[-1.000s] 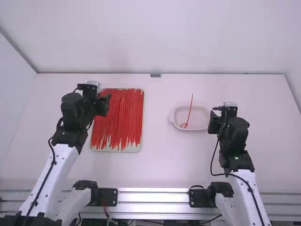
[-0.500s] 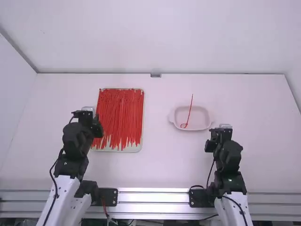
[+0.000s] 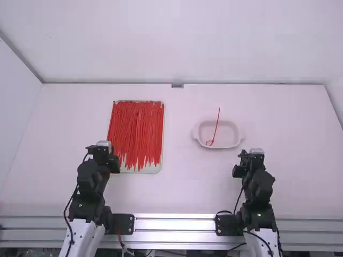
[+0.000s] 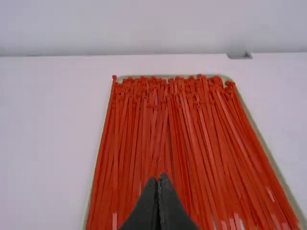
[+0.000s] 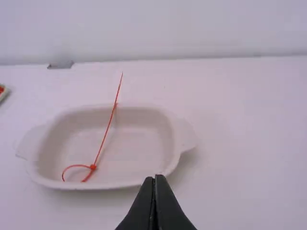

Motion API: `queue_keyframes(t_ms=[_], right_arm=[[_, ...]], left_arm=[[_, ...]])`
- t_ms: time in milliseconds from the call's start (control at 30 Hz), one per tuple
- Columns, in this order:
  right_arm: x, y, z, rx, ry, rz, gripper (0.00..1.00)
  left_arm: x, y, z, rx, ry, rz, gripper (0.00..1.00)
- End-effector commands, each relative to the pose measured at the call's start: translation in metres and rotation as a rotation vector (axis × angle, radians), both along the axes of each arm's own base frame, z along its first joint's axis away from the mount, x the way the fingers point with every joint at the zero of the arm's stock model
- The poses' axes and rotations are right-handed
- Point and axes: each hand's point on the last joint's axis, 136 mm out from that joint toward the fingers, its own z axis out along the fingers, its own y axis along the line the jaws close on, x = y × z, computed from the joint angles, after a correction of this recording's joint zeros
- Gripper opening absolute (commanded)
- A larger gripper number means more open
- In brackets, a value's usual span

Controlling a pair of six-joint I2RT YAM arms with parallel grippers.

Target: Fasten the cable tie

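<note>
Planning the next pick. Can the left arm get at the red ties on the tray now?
Probably yes: the left claw, shut, sits at the near edge of the tray, nothing blocking the ties.

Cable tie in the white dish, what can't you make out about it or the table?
- Cable tie in the dish: its looped head's lock is too small, high and right wrist views.
- Loose ties on the tray: near ends cut off by the left wrist view's edge, some behind the left gripper.
</note>
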Motion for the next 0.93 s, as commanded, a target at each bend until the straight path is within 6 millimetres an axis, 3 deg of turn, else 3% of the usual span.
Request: queue_keyframes(t_ms=[0, 167, 467, 900], right_arm=[[-0.001, 0.000, 0.002, 0.002, -0.022, 0.001, 0.00], [-0.001, 0.000, 0.016, 0.002, -0.083, 0.001, 0.00], [-0.003, 0.000, 0.037, 0.002, -0.175, 0.001, 0.00], [-0.003, 0.000, 0.037, 0.002, -0.176, 0.001, 0.00]], left_arm=[[-0.003, 0.002, -0.010, 0.005, -0.003, 0.009, 0.00], [-0.009, 0.002, -0.029, 0.005, -0.003, 0.009, 0.00], [-0.008, 0.002, -0.005, 0.004, -0.111, 0.010, 0.00], [-0.011, 0.002, 0.021, 0.004, -0.226, 0.010, 0.00]])
